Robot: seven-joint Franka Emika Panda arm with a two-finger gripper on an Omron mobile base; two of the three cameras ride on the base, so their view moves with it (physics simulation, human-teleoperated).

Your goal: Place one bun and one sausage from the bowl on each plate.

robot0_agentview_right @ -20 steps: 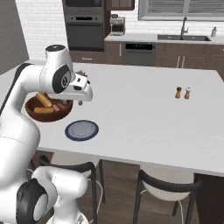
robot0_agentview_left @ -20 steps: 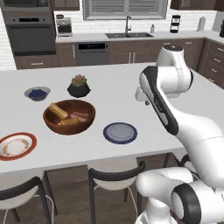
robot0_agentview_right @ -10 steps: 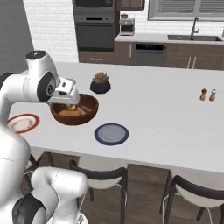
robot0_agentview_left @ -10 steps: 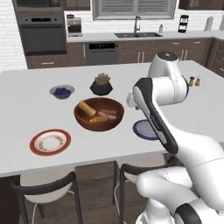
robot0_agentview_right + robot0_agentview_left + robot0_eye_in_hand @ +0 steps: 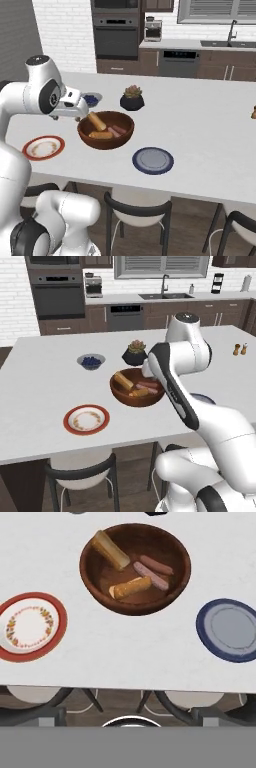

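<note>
Left base view: white two-finger gripper point(image 5: 148, 372), largely masked by the arm's own forearm, hanging over the far right rim of the large round reddish-brown wooden bowl point(image 5: 131, 398); whether the jaws stand apart cannot be made out here. Below and to the left of the jaws, inside the bowl: one elongated golden-tan bun point(image 5: 122, 380) propped on the far left wall, a second bun point(image 5: 140, 392) lying on the floor, and reddish-pink sausages point(image 5: 148, 385) beside it. Well left of the jaws and nearer the counter edge: flat white plate with red-orange rim point(image 5: 86, 419), bare. Just beyond the jaws: black pot with a green succulent point(image 5: 133, 353); further left, a small grey bowl of blueberries point(image 5: 90, 361). Right base view: gripper point(image 5: 71, 116) at the bowl's point(image 5: 105, 141) left rim, level with its top, nothing between the fingers that can be seen. Right of the jaws: tilted bun point(image 5: 96, 121), flat bun point(image 5: 100, 135), sausages point(image 5: 118, 130). Further right, past the bowl: dark blue plate with grey-blue centre point(image 5: 153, 160), bare. Left of and below the jaws: red-rimmed plate point(image 5: 43, 147). Hand view: looks down on the white counter point(image 5: 125, 657) from above; jaws spread wide and holding nothing. Ahead of the jaws: bowl point(image 5: 100, 587) holding both buns point(image 5: 129, 588) and two sausages point(image 5: 150, 576); red-rimmed plate point(image 5: 50, 634) to one side, blue plate point(image 5: 207, 637) to the other, both clear of the bowl.
</note>
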